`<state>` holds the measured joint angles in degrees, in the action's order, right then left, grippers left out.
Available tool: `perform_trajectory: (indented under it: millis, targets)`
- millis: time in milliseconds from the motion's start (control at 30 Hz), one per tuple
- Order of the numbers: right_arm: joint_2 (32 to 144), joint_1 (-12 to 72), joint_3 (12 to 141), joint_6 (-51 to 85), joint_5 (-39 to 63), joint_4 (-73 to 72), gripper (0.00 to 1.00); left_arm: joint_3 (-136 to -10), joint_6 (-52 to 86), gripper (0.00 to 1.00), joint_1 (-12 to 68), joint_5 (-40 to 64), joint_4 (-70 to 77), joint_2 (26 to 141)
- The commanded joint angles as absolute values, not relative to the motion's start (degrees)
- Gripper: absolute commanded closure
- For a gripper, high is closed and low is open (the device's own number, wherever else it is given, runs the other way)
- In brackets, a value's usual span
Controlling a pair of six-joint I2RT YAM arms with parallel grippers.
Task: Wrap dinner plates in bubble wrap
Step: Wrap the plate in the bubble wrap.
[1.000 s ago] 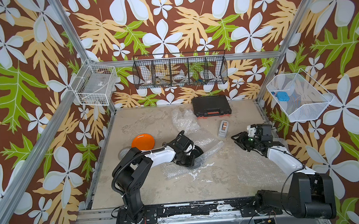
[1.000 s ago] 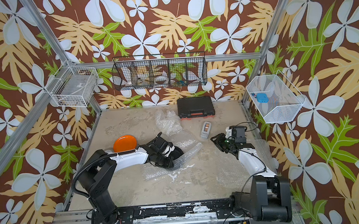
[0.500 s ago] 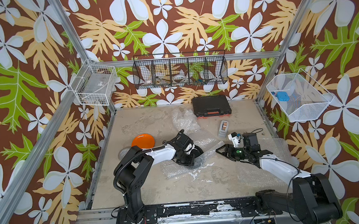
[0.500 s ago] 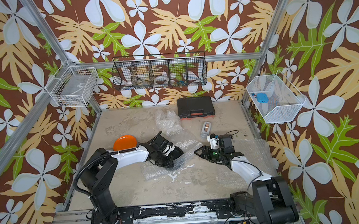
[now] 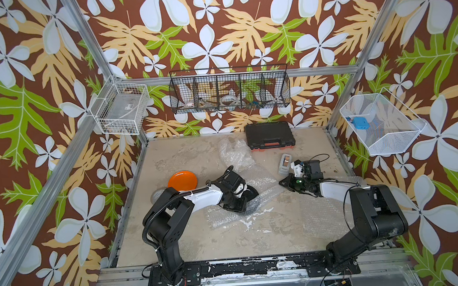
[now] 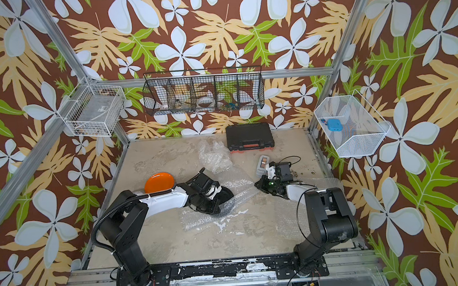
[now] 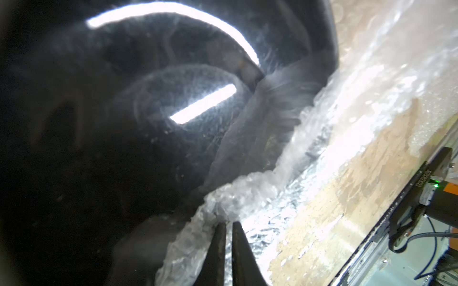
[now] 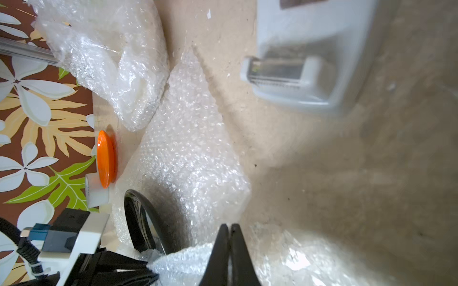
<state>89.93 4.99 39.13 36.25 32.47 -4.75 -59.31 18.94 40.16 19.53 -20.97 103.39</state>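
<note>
A black plate (image 5: 251,193) (image 6: 226,193) stands tilted on a sheet of bubble wrap (image 5: 266,197) (image 6: 241,196) mid-table. My left gripper (image 5: 243,205) (image 7: 229,224) is at the plate's near edge, shut on a fold of the wrap (image 7: 247,195), and the plate (image 7: 124,123) fills its wrist view. My right gripper (image 5: 281,183) (image 6: 257,185) (image 8: 230,225) is shut on the sheet's right end, just right of the plate's rim (image 8: 138,218). An orange plate (image 5: 182,180) (image 6: 159,181) (image 8: 106,158) lies at the left.
A crumpled bundle of bubble wrap (image 5: 234,154) lies at the back, beside a black case (image 5: 270,139) and a grey tape dispenser (image 5: 284,163). Another flat sheet (image 5: 324,214) lies under the right arm. A tape roll (image 5: 157,194) sits by the orange plate.
My right arm swung left from the table's right side to the end of the wrap, where its jaws shut. The left arm stayed put.
</note>
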Motion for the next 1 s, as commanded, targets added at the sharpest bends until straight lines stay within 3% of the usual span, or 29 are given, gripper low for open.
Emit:
perform_trajectory:
  millis: [0,200,400,633,967]
  targets:
    - [86.06,4.97,35.97,34.10,27.74,0.47,1.00,-59.30,16.73,0.89,39.73,13.18,-28.36,103.40]
    - [72.39,5.54,26.75,37.28,26.96,6.16,1.00,-60.87,15.41,0.88,39.02,13.39,-30.04,103.22]
    - [66.04,15.65,30.90,44.92,27.93,6.07,1.00,-61.59,14.30,0.88,38.89,16.45,-29.42,104.75]
    - [75.03,29.51,38.35,55.81,30.65,-7.81,1.00,-60.61,14.63,0.89,38.94,18.17,-27.36,105.13]
    - [91.94,34.70,41.22,61.84,31.41,-21.92,1.00,-57.94,15.35,0.91,38.68,19.32,-24.63,102.55]
